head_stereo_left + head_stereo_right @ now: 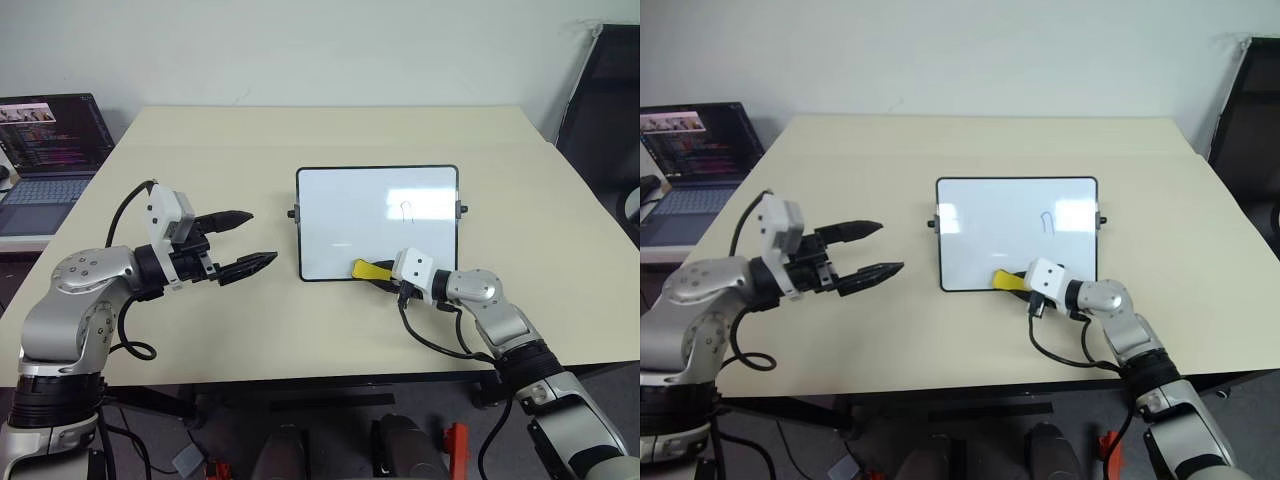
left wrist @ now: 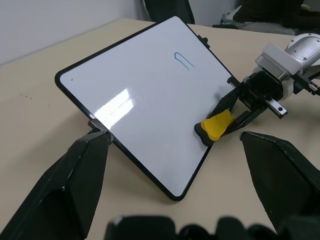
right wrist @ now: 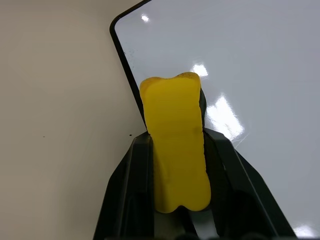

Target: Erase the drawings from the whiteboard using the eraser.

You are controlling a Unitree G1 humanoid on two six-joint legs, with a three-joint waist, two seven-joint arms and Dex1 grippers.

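Your right gripper is clamped on the eraser, whose yellow tip pokes out past the fingers and sits at the near edge of the whiteboard, just inside the black frame on the white. Only one of the drawings is visible, a small blue arch-like mark in the far right part of the board, well apart from the eraser. From here you need to carry the tip up across the glossy surface to reach it.

Your left gripper hovers with its fingers spread wide just off the board's left edge, holding nothing and apparently not touching the frame. That is your main risk: the board lies loose on the table, so a firm push from the eraser could slide or spin it instead of wiping. Pressing the soft eraser too hard may also bend it or twist it in the grip, and catching the frame could flip the board's near edge.
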